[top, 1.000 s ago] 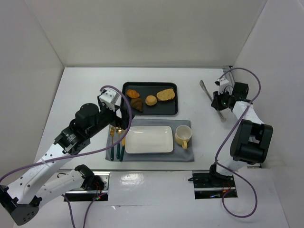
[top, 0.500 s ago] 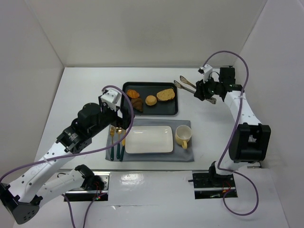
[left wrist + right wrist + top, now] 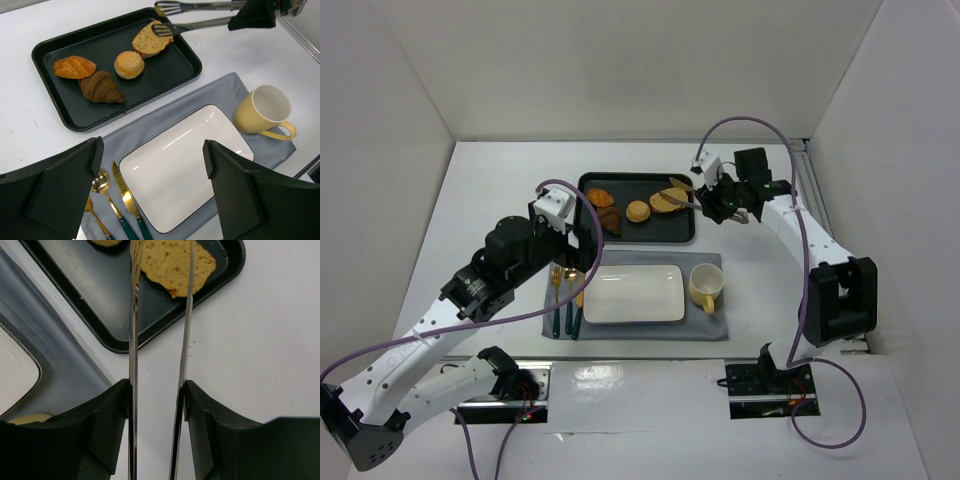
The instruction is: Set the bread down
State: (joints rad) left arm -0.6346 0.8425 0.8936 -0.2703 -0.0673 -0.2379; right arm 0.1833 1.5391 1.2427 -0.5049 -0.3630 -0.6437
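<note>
The bread [image 3: 669,199] is a flat tan slice lying at the right end of the black tray [image 3: 680,232]. It also shows in the left wrist view [image 3: 151,39] and in the right wrist view [image 3: 175,262]. My right gripper [image 3: 718,200] [image 3: 156,390] is shut on metal tongs [image 3: 134,340]. The tongs' arms stand apart, and their tips [image 3: 165,29] reach over the bread's right edge. Whether they touch the bread I cannot tell. My left gripper [image 3: 572,240] [image 3: 152,170] is open and empty above the white plate [image 3: 633,293].
The tray [image 3: 165,65] also holds a pale round bun [image 3: 638,211], a dark croissant [image 3: 608,220] and an orange pastry [image 3: 599,197]. The plate sits on a grey mat [image 3: 710,325] with a yellow cup [image 3: 705,285] to its right and gold cutlery [image 3: 565,300] to its left.
My right arm swung left from the table's right side, carrying the tongs to the tray's right end over the bread. My left arm has hardly moved.
</note>
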